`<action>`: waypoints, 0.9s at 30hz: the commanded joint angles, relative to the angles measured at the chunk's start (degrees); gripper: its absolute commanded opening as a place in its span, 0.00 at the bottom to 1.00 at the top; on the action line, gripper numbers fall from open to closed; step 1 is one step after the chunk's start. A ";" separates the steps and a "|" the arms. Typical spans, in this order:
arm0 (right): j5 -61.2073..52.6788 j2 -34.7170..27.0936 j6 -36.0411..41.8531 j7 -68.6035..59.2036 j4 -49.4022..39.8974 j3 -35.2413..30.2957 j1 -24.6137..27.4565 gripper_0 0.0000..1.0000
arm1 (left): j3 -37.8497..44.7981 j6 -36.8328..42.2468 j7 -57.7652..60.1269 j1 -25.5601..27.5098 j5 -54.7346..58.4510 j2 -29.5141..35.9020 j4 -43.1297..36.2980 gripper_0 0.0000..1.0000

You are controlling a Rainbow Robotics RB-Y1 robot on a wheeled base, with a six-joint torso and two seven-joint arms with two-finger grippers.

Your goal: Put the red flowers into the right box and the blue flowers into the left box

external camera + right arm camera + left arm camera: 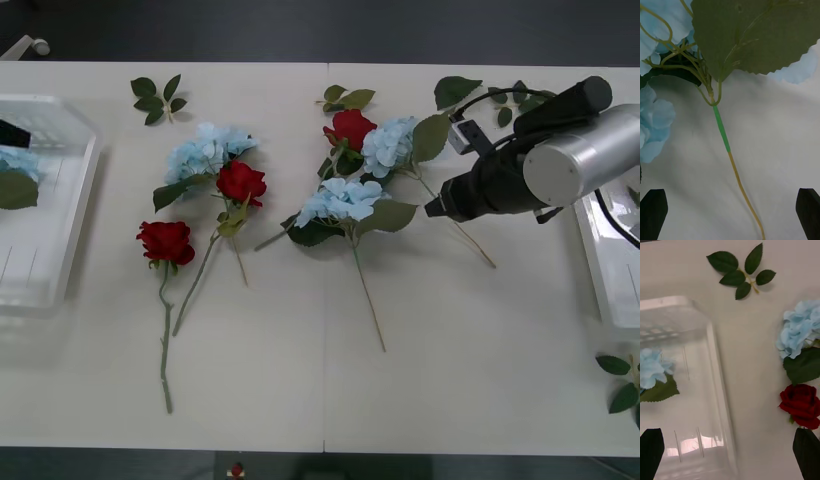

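Right claw (730, 213) gapes astride a blue flowers (388, 145) stem, table (450, 370) open around.

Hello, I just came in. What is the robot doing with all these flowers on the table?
It is sorting flowers. The right gripper is open above the stem of a blue flower near the table's right side. The left gripper, also open and holding nothing, hovers over the left box, which already holds one blue flower. Three red flowers and more blue ones lie on the table; the right box is at the right edge.
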 commanded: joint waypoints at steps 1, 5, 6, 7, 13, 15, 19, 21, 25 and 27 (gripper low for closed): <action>2.59 3.07 -0.93 1.19 4.68 -0.38 -4.41 1.00 | 0.31 2.95 -0.30 -4.90 -3.83 -7.39 -1.20 1.00; 4.78 6.23 -3.12 1.81 9.43 -0.29 -6.08 1.00 | -1.89 0.84 -0.39 -4.46 -8.58 -13.02 -1.11 1.00; 5.22 6.93 -3.74 1.98 10.48 -0.20 -6.43 1.00 | -3.47 -0.30 -0.39 -4.20 -9.46 -13.46 -1.11 1.00; 5.66 7.55 -4.44 2.07 11.54 -0.11 -6.70 1.00 | -5.14 -1.79 -0.39 -3.85 -10.07 -13.63 -1.11 1.00; 7.69 10.98 -9.80 2.33 17.69 2.87 -8.54 1.00 | -17.27 -16.38 0.14 1.08 -9.72 -12.14 -0.93 1.00; 7.69 11.86 -11.74 2.07 19.54 4.37 -9.25 1.00 | -19.12 -19.46 0.40 3.01 -8.93 -11.70 -1.11 1.00; 7.69 13.26 -13.06 2.07 22.44 5.42 -10.39 1.00 | -19.73 -21.75 0.49 6.17 -4.27 -11.44 -1.02 1.00; 7.69 13.79 -13.41 1.89 23.32 5.42 -10.65 0.54 | -19.73 -22.98 0.23 8.20 -0.23 -10.73 -1.11 1.00; 7.60 13.88 -13.50 1.45 23.40 5.34 -10.65 0.00 | -19.73 -23.06 -0.56 10.66 1.27 -10.56 -2.43 1.00; 7.69 13.88 -13.58 1.45 23.32 5.34 -10.65 0.00 | -19.73 -23.50 -0.65 12.15 -0.49 -10.56 -4.27 1.00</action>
